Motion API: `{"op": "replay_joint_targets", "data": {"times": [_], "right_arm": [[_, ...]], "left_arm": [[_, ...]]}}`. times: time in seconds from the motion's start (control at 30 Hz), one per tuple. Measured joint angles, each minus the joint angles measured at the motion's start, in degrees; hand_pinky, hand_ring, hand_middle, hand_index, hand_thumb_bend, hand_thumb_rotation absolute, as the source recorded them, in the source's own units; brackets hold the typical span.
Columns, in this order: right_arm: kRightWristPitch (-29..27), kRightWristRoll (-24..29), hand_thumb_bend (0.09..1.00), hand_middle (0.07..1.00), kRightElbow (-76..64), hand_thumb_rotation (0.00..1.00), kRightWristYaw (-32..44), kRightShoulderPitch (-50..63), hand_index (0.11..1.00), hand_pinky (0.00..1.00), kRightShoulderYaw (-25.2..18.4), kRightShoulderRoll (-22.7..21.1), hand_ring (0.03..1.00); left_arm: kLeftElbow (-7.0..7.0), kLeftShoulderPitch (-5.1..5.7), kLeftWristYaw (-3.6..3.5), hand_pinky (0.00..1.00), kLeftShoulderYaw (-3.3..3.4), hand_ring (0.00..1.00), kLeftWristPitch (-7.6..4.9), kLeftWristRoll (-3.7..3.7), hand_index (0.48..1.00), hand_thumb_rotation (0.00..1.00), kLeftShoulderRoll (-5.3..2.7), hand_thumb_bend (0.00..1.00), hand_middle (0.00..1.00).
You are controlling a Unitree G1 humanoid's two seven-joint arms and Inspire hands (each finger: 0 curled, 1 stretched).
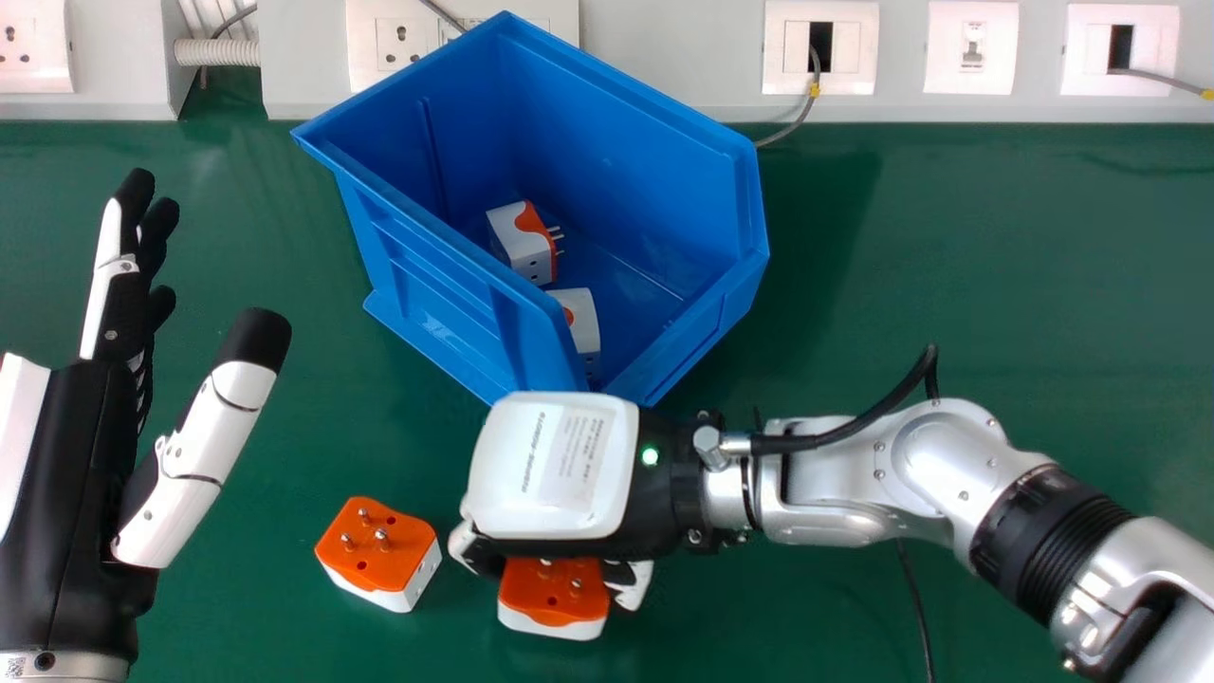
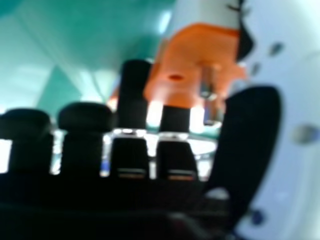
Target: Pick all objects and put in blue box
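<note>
My right hand (image 1: 555, 465) is low over the table in front of the box, back up, its fingers bent down round an orange-and-white plug adapter (image 1: 553, 598). In the right hand view, the adapter (image 2: 192, 60) with its metal pins sits between the fingers and thumb of my right hand (image 2: 245, 140). Whether it touches the table I cannot tell. Another orange-and-white adapter (image 1: 379, 545) lies pins up on the table, just left of that hand. The blue box (image 1: 446, 285) holds two adapters, one (image 1: 520, 242) near its middle and one (image 1: 580, 323) by the near wall. My left hand (image 1: 81, 455) is open at the left.
A pale wall panel (image 1: 664, 57) with sockets and switches runs behind the green table (image 1: 977, 256). A grey cable (image 1: 801, 119) hangs behind the box's right side. A thin black cable (image 1: 912, 598) lies near my right forearm.
</note>
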Motion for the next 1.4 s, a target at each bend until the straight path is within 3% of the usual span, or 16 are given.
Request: {"op": "replay_joint_targets", "data": {"times": [0.3,0.33,0.47,0.77,1.4], "right_arm": [[0.7,4.9,0.509,0.111,-11.8,0.11,5.6,5.8,0.469,0.04,-5.6,-4.7,0.064],[0.8,5.1,0.510,0.181,-12.8,0.09,6.1,6.1,0.478,0.08,-6.2,-5.0,0.121],[0.9,7.5,0.507,0.284,-17.4,0.06,8.3,8.0,0.472,0.18,-9.1,-6.4,0.229],[1.3,16.9,0.504,0.392,-28.4,0.02,16.2,15.4,0.473,0.29,-17.1,-10.2,0.346],[6.1,25.8,0.500,0.488,-44.6,0.00,19.7,29.8,0.458,0.33,-35.2,-13.8,0.410]], "left_arm": [[0.27,-0.32,0.03,0.97,0.02,1.00,0.00,-0.04,1.000,0.86,0.03,0.70,0.99],[0.27,-0.44,0.03,0.97,0.02,1.00,0.02,-0.05,1.000,0.86,0.03,0.70,0.99],[0.28,-0.82,0.05,0.97,0.02,1.00,0.10,-0.07,1.000,0.86,0.02,0.70,0.99],[0.89,-1.45,0.04,0.98,0.03,1.00,0.16,-0.05,1.000,0.86,0.13,0.70,0.99],[1.95,-2.27,-0.06,0.99,0.08,1.00,0.09,-0.13,1.000,0.86,0.25,0.70,0.99]]}}
